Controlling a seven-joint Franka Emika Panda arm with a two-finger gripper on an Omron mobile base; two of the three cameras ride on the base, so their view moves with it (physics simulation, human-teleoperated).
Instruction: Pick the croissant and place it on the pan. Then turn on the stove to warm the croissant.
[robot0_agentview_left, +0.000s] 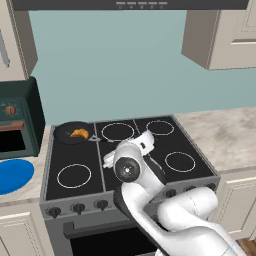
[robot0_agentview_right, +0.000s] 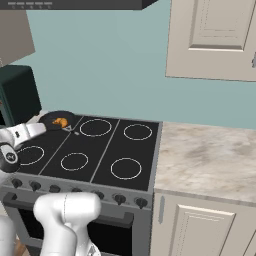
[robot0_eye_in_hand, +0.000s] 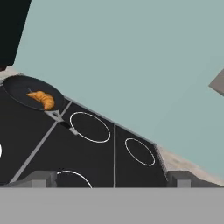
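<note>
The golden croissant (robot0_agentview_left: 79, 133) (robot0_agentview_right: 60, 122) (robot0_eye_in_hand: 42, 99) lies inside the small black pan (robot0_agentview_left: 65, 132) (robot0_agentview_right: 50, 119) (robot0_eye_in_hand: 19, 87), which sits on the back left burner of the stove (robot0_agentview_left: 75, 152) (robot0_agentview_right: 102, 145) (robot0_eye_in_hand: 87, 153). The pan's short handle (robot0_eye_in_hand: 61, 120) points toward the middle back ring. My gripper (robot0_eye_in_hand: 110, 179) is open and empty, hanging over the middle of the cooktop, apart from the pan and to its right and nearer the front. A row of dark knobs (robot0_agentview_left: 77, 206) (robot0_agentview_right: 75, 192) lines the stove's grey front panel.
A dark green toaster oven (robot0_agentview_left: 17, 120) (robot0_agentview_right: 17, 95) stands left of the stove, with a blue plate (robot0_agentview_left: 12, 175) on the counter in front of it. A beige counter (robot0_agentview_left: 225, 135) (robot0_agentview_right: 205, 160) runs to the right. Cabinets (robot0_agentview_right: 215, 37) hang above it.
</note>
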